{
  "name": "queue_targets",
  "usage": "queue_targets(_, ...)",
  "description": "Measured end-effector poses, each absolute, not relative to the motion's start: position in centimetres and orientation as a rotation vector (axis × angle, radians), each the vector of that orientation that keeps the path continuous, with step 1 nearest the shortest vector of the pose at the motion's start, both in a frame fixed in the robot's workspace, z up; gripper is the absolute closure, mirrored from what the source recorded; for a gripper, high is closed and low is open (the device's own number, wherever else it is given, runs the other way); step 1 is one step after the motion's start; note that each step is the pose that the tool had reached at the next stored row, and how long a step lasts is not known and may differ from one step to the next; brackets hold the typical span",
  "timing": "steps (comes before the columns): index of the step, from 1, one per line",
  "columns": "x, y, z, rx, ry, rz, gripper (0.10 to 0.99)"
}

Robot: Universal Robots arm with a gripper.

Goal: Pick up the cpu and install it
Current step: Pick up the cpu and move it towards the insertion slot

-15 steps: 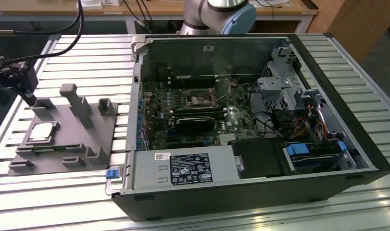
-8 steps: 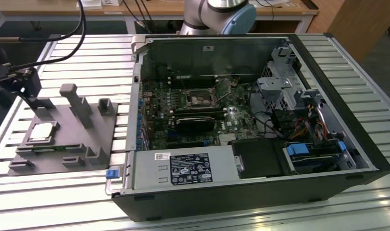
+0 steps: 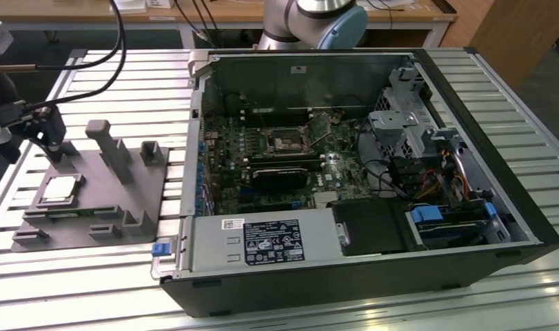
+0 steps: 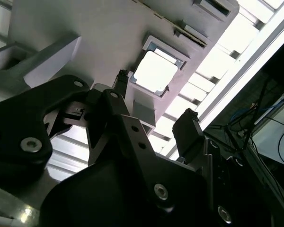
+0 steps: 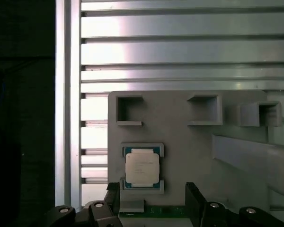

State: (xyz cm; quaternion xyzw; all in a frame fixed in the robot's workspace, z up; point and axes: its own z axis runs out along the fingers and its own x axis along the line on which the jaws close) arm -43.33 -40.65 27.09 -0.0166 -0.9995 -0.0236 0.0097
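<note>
We see the cpu (image 5: 142, 168) seated in a recess of the fixture plate (image 5: 189, 146). Our gripper (image 5: 152, 202) hangs near the cpu, fingers wide, holding nothing.

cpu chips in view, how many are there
1. The cpu lies in its recess on the grey fixture plate, at the exterior view's left, outside the computer case. Another could be hidden in the motherboard socket.

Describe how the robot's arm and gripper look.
The arm shows a rounded silver-grey joint with a pale blue cap. The gripper is matte black, with angular fingers and silver screw heads. Black cables lead toward it.
</note>
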Motion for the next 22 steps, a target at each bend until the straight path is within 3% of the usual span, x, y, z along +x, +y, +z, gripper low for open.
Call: queue_targets(22, -44.1, -41.1, 23.3, -0.017, -3.120, -0.107, 0.427)
